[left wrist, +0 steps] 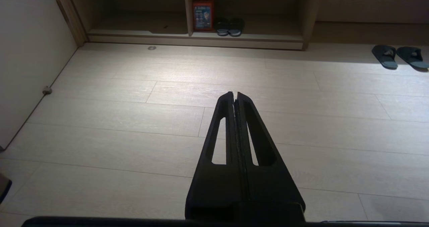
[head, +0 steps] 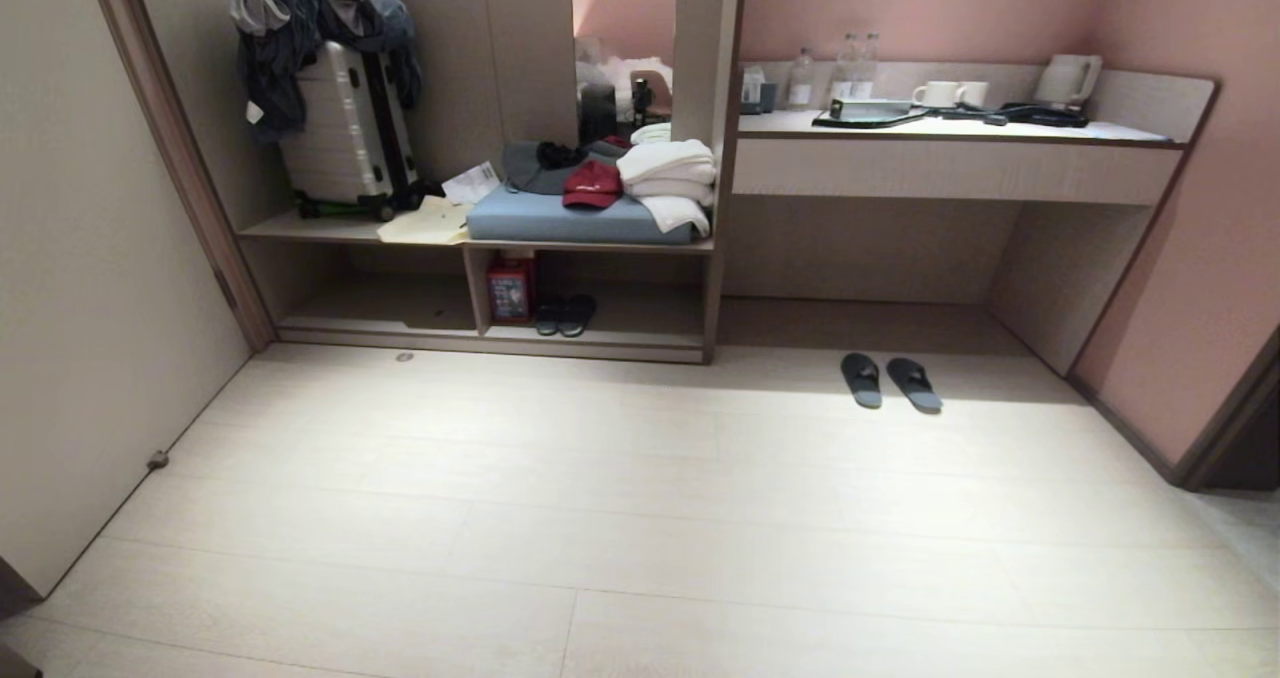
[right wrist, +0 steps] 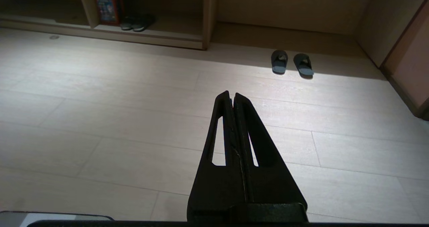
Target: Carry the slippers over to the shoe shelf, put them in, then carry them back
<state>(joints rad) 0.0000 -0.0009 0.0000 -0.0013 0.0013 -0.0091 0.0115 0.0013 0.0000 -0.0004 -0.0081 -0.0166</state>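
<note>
The slippers (head: 862,379), a thin flat dark grey-blue pair, lie side by side on the pale floor in front of the desk recess, right of the shoe shelf (head: 490,338). They also show far off in the left wrist view as slippers (left wrist: 384,56) and ahead in the right wrist view as slippers (right wrist: 279,61). The shelf is a low wooden cubby with upright dividers. My left gripper (left wrist: 234,93) and right gripper (right wrist: 232,93) both hang above bare floor, shut and holding nothing, well short of the slippers. Neither arm appears in the head view.
Chunkier black slides (head: 565,315) and a red box (head: 510,288) sit inside the shelf. Above are a suitcase (head: 350,123), a blue cushion (head: 580,220), a red cap and towels. A desk counter (head: 950,153) stands at right. Walls bound both sides.
</note>
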